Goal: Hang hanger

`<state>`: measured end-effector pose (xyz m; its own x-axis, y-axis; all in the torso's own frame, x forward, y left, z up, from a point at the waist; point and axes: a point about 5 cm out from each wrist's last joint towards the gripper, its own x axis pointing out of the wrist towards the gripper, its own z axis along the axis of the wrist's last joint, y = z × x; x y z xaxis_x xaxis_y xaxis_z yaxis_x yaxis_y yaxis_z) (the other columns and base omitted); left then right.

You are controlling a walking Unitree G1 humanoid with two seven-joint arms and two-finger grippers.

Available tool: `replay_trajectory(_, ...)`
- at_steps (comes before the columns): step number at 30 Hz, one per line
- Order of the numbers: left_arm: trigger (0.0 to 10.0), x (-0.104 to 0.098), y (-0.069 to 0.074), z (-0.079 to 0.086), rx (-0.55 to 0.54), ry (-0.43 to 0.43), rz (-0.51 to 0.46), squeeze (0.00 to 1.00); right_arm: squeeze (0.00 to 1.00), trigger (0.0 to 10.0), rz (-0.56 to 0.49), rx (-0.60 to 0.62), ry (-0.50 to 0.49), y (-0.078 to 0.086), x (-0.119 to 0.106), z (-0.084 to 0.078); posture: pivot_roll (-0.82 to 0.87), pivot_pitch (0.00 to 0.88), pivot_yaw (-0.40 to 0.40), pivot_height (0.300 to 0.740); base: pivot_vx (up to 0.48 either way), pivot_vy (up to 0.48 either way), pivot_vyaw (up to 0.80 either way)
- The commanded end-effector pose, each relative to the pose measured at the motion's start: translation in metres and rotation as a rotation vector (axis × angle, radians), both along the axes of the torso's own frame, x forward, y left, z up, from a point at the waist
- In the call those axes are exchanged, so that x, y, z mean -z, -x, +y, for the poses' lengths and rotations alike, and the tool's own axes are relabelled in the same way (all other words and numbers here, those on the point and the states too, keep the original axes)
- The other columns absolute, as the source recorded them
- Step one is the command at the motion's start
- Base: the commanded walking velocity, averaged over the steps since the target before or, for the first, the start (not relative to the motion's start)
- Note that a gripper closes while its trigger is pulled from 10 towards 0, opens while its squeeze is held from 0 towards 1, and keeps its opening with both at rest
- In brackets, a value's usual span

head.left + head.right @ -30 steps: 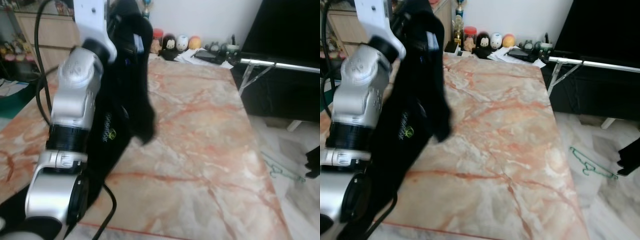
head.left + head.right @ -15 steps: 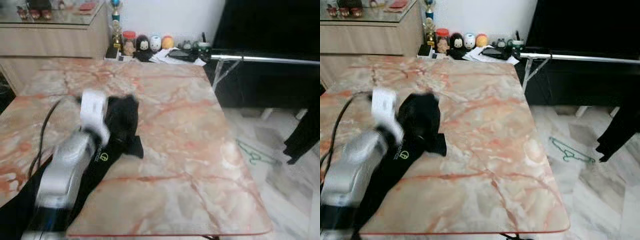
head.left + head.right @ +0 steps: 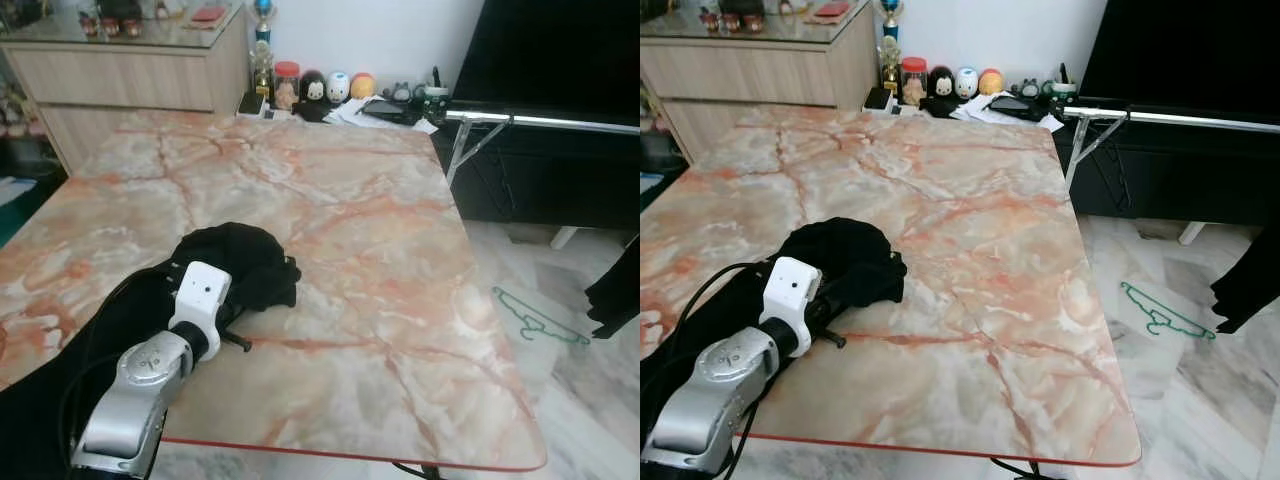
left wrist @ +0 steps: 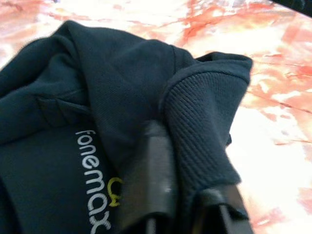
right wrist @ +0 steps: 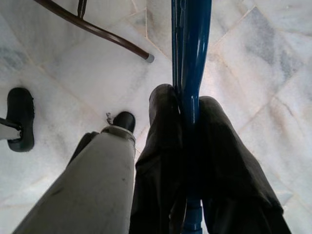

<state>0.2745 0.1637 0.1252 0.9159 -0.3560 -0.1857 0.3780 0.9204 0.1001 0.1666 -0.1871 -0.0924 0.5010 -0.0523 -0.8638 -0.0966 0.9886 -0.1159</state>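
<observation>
The left pincer (image 4: 187, 204), which held the crumpled black fabric garment (image 3: 235, 265) high a second ago, has come down and now pinches a fold of it on the pink-veined marble worktop (image 3: 380, 300). So the garment is laid out, probably for fitting a hanger. Its white lettering reads "fonemax". The right pincer (image 5: 187, 146) is pressed together on a blue hanger (image 5: 191, 58) over the floor. Farther off, a green wire hanger (image 3: 540, 318) lies on the white tiled floor (image 3: 590, 400).
</observation>
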Motion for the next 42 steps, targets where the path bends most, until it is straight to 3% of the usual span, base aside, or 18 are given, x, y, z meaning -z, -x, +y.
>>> replay_trajectory(1,10.0,-0.006,0.003,-0.001,-0.01,0.017,-0.041,1.0,0.0,10.0,-0.013,0.005,0.005,-0.002,-0.001,-0.001,0.08,0.024,-0.068,0.74,0.0,0.0,0.0)
replay_trajectory(9,10.0,-0.006,0.012,0.004,-0.074,0.016,-0.068,1.0,0.0,10.0,-0.012,0.003,0.008,-0.001,-0.001,-0.001,0.08,0.022,-0.073,0.74,0.0,0.0,0.0)
replay_trajectory(17,10.0,-0.009,0.034,0.017,-0.161,0.059,-0.121,1.0,0.0,10.0,-0.024,0.014,0.013,-0.003,-0.002,-0.003,0.09,0.039,-0.088,0.74,0.0,0.0,0.0)
replay_trajectory(23,10.0,-0.004,0.056,0.016,-0.098,0.036,-0.088,1.0,0.0,10.0,-0.026,0.012,0.014,-0.004,-0.003,-0.005,0.1,0.045,-0.095,0.74,0.0,0.0,0.0)
replay_trajectory(28,10.0,-0.002,0.068,0.023,-0.034,-0.042,-0.063,1.0,0.0,10.0,-0.026,0.006,0.016,-0.005,-0.003,-0.005,0.1,0.049,-0.101,0.74,0.0,0.0,0.0)
replay_trajectory(33,10.0,-0.002,0.074,0.036,-0.125,-0.049,-0.081,1.0,0.0,10.0,-0.031,0.013,0.015,-0.006,-0.004,-0.006,0.1,0.05,-0.102,0.74,0.0,0.0,0.0)
replay_trajectory(36,10.0,-0.001,0.078,0.047,-0.312,0.009,-0.116,1.0,0.0,10.0,-0.032,0.016,0.016,-0.006,-0.004,-0.006,0.1,0.052,-0.103,0.74,0.0,0.0,0.0)
replay_trajectory(38,10.0,0.0,0.081,0.052,-0.407,0.051,-0.132,0.0,0.0,10.0,-0.031,0.016,0.017,-0.006,-0.004,-0.006,0.1,0.055,-0.108,0.74,0.0,0.0,0.0)
replay_trajectory(42,10.0,-0.001,0.086,0.05,-0.446,0.09,-0.15,0.0,0.0,10.0,-0.03,0.012,0.018,-0.006,-0.004,-0.007,0.1,0.055,-0.108,0.74,0.0,0.0,0.0)
